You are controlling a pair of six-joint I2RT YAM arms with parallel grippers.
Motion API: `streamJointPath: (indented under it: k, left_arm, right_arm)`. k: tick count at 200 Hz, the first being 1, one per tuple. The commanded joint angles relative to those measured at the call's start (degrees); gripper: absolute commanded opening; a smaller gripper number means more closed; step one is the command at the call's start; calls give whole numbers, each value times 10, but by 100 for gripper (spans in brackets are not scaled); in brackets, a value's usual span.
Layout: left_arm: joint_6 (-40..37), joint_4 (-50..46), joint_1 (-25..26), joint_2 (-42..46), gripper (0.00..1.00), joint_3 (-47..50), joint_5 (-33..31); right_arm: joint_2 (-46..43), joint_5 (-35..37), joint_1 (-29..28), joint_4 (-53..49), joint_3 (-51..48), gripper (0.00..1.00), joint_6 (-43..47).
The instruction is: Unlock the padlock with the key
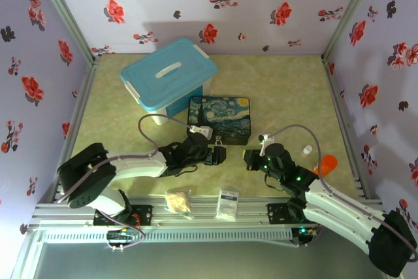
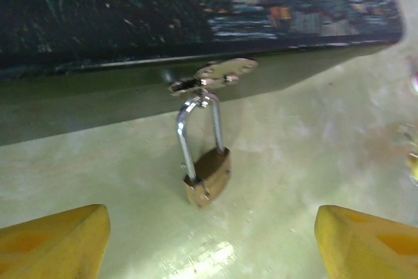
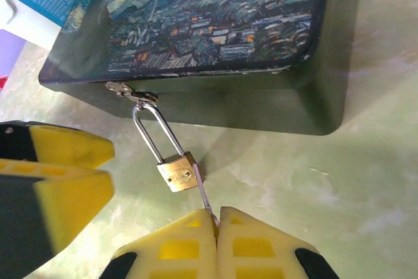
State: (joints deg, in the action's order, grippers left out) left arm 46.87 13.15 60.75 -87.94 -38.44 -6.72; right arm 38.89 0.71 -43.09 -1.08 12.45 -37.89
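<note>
The right gripper (image 3: pixel 217 221) is pinched closed on the key (image 3: pixel 203 194), whose thin blade reaches the underside of the padlock (image 3: pixel 177 173); whether it sits in the keyhole cannot be told. The brass body hangs tilted above the table (image 3: pixel 366 181) just before the front wall of the Starry Night box (image 3: pixel 215 24), its shackle threaded through the silver hasp (image 3: pixel 130 93). The left gripper (image 2: pixel 209 240) hovers spread open just left of the lock, not touching it. Bare table lies to the right, past the box's rounded corner. Behind stands a teal bin (image 1: pixel 168 75). A white packet (image 1: pixel 227 204) near the front rail bears print too small to read.
</note>
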Motion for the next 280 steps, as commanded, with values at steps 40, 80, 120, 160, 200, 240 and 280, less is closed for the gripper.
streamJointPath:
  k: [40,80,120,160,200,240,280]
  left_arm:
    - [34,55,8,-108,79,-54,-32]
    - [60,89,21,-137,53,-49,-31]
    - [69,94,21,-148,40,-48,-35]
    - [71,118,22,-144,28,-39,-31]
    - [81,151,21,-121,15,-18,-28]
    - [122,231,14,-100,12,17,-4]
    - [165,299,3,-97,11,32,28]
  right_arm:
    - [-4,18,2,-33,8,0,4]
    - [-15,19,1,-21,-7,0,-7]
    - [-3,8,2,43,-37,0,-39]
    - [71,-53,1,145,-65,0,-83]
    - [145,-113,1,217,-71,0,-130]
    - [226,-158,1,323,-73,0,-176]
    - [310,-214,5,407,-74,0,-185]
